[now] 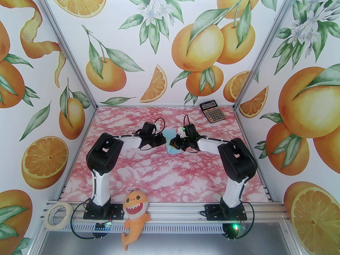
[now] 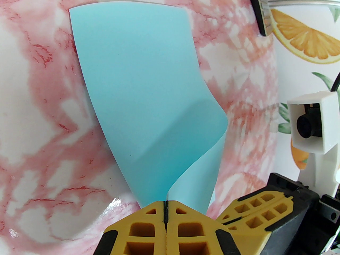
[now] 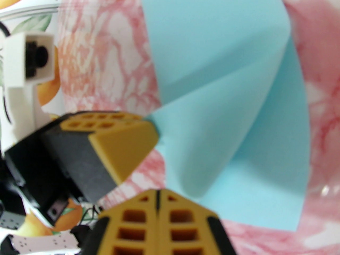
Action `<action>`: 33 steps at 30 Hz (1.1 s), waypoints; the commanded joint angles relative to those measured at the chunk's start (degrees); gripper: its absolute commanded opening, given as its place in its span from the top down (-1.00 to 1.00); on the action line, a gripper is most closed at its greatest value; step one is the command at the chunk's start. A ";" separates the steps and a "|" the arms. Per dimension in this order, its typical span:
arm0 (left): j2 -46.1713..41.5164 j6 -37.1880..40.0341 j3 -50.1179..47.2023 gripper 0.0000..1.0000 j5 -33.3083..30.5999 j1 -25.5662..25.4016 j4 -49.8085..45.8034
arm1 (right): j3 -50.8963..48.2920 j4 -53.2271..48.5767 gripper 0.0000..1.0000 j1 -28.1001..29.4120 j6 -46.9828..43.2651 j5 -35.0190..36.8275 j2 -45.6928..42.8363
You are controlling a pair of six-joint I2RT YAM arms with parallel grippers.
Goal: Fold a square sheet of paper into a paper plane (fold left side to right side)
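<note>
**A:** Fig. 1: grip state?

**B:** Left gripper (image 2: 166,206): fingers pressed together on a lifted edge of the square sheet of paper (image 2: 138,89), which curls up & over from the table (image 2: 39,115). Right gripper (image 3: 158,195): fingers also together, tips just beside the curled flap. Whether any paper sits btwn them can't be told, as that wrist view is blurred.

**A:** Sheet's position?

**B:** Mid-table, btwn the two grippers. Far part lies flat on the marble-pattern top, near part is raised in a soft roll. There is a gentle bend but no pressed crease. Calculator (image 1: 213,112) lies well apart, far right.

**A:** Handling notes?

**B:** Judged v. light, thin, floppy. It sags under its own weight, prob. slides on the glossy top, and wrinkles or tears if tugged. Best held at an edge or corner w/ a flat pinch, as the left gripper has it. The right gripper would do well to pin the flat part so the sheet doesn't skate as the left side goes over to the right
</note>
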 commanded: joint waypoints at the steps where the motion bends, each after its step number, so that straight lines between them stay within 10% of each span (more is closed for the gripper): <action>1: 1.13 1.28 1.24 1.00 1.11 0.15 0.33 | -0.68 1.39 1.00 0.65 0.27 -0.90 1.24; 33: 3.57 3.58 3.70 1.00 0.69 0.82 -1.86 | -3.34 4.84 1.00 2.53 1.73 -0.96 3.86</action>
